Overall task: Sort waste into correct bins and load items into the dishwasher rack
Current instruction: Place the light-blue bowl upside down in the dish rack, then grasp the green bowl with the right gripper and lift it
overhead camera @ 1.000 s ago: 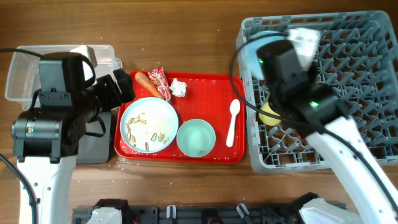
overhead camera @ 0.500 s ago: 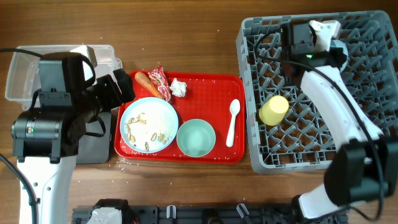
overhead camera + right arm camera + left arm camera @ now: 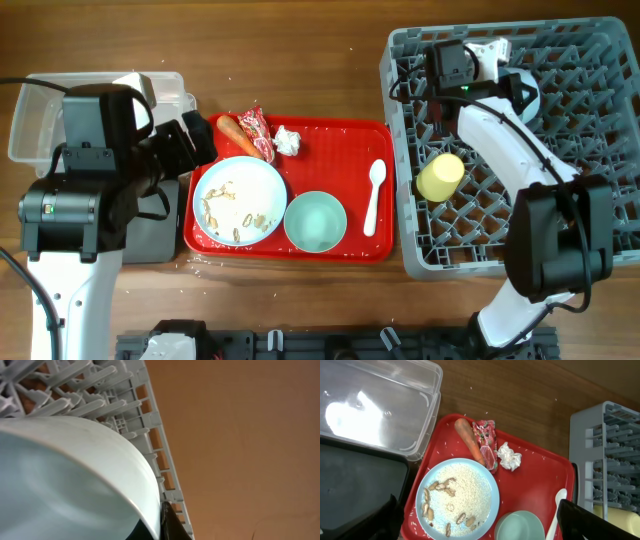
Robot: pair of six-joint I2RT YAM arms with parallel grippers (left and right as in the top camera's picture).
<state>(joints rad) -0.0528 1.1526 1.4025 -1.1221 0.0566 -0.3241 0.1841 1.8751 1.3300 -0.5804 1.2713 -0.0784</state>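
My right pincer (image 3: 164, 525) is grasping the light-blue bowl (image 3: 75, 485) by its rim. Two dark fingertips show, at the bottom of the right wrist view, one on each side of the rim. The bowl fills the lower left of that frame, tilted, with the pegs of the dishwasher rack (image 3: 600, 200) just behind it. From overhead, this arm reaches into the rack's upper left corner. A small yellow cup (image 3: 440, 177) lies on its side among the pegs in the left part of the rack.

My left pincer (image 3: 477, 515) is released, its two dark fingers spread wide at the lower corners of the left wrist view, hovering above the red tray (image 3: 340, 135).

The tray sits mid-frame on the wooden worktop (image 3: 300, 60). On it, the round light-blue plate (image 3: 239, 200) holds white rice and brownish scraps. The pale green bowl (image 3: 315, 222) stands just right of the plate, and the white spoon (image 3: 374, 195) lies further right. Along the tray's upper left edge lie the orange-red food piece (image 3: 230, 128), the red wrapper (image 3: 255, 132) touching it, and the white tissue (image 3: 287, 140) beside that. Loose rice grains dot the tray.

The clear tub (image 3: 40, 120) is at the upper left, with the black tray (image 3: 355, 480) just below it in the frame.
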